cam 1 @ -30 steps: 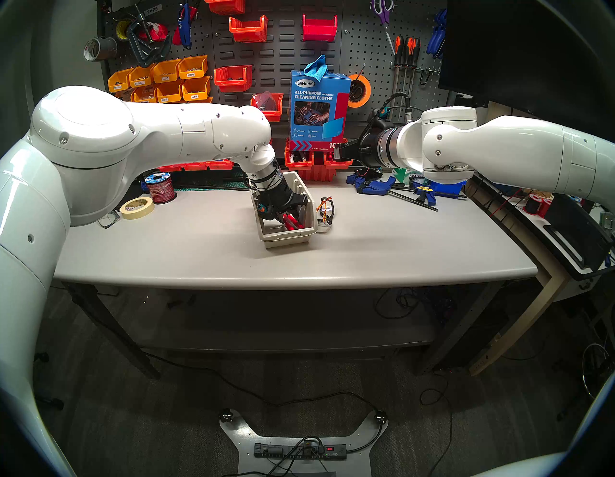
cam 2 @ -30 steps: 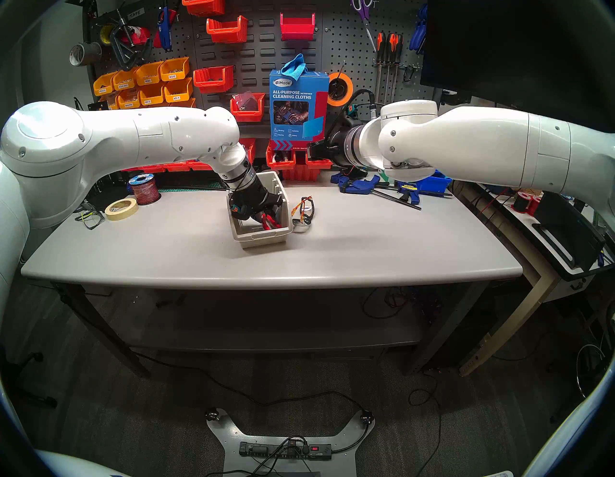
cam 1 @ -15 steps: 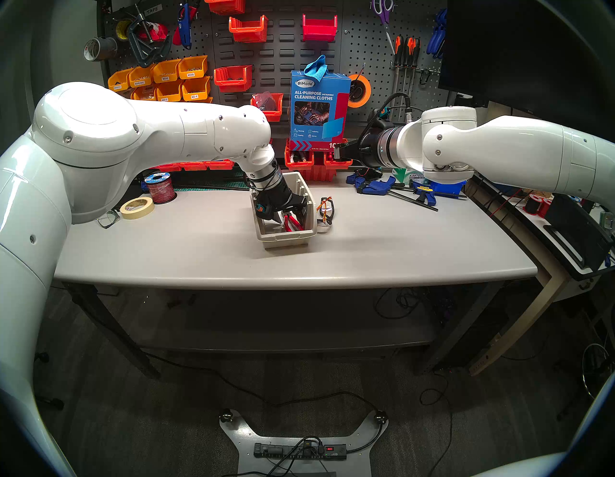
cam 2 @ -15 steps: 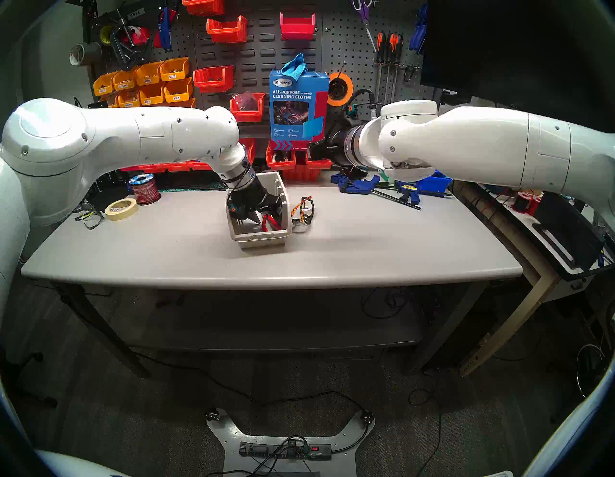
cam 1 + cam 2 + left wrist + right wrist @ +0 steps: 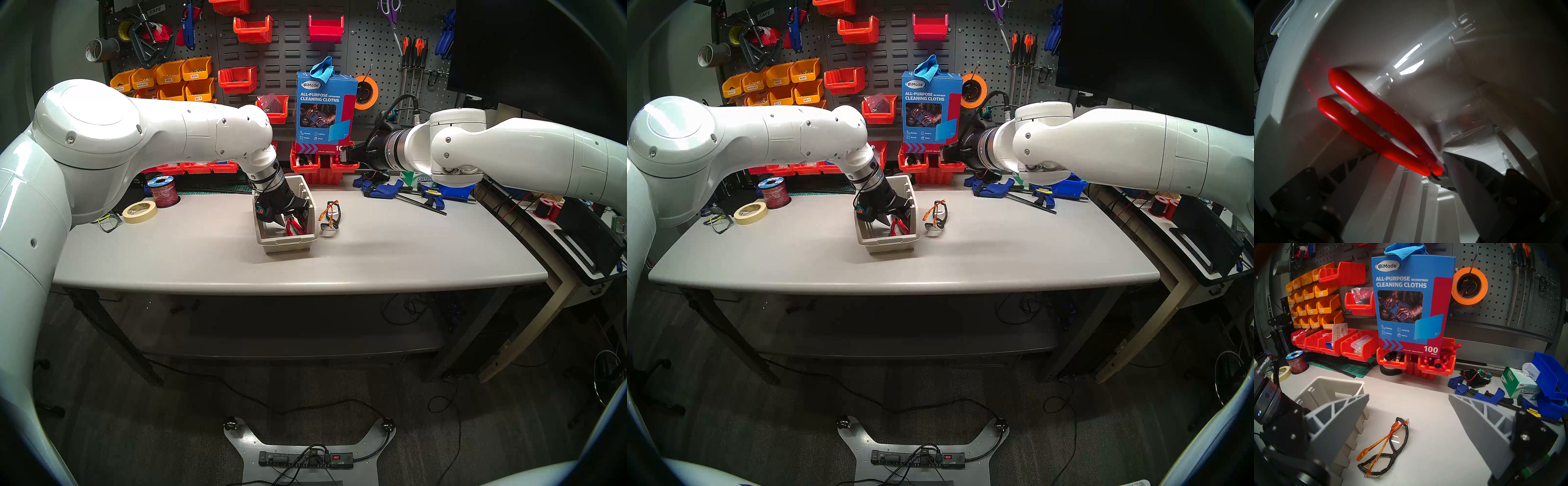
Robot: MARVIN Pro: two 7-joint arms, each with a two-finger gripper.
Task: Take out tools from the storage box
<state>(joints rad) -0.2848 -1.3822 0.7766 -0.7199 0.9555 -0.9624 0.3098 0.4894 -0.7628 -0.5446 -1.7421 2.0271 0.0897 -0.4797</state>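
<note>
The storage box [image 5: 286,241] stands near the middle of the table [image 5: 373,264], a little toward its back edge, with its low lip facing the front edge. The left gripper [image 5: 292,222] reaches steeply down into the box, its 2 fingers spread apart and holding nothing. The pliers [image 5: 1379,122] lie inside the box, their 2 red handles propped against the inner wall and the dark metal head down by the divider slots. One finger [image 5: 1474,183] is just beside the pliers' head; whether it touches cannot be told.

The safety glasses [image 5: 1388,446] lie folded on the table just beside the box, on the side toward the table's right end, orange arms crossed over the clear lenses. The right gripper [image 5: 346,156] hangs above the back part of the table, well apart from both, fingers spread wide and empty.
</note>
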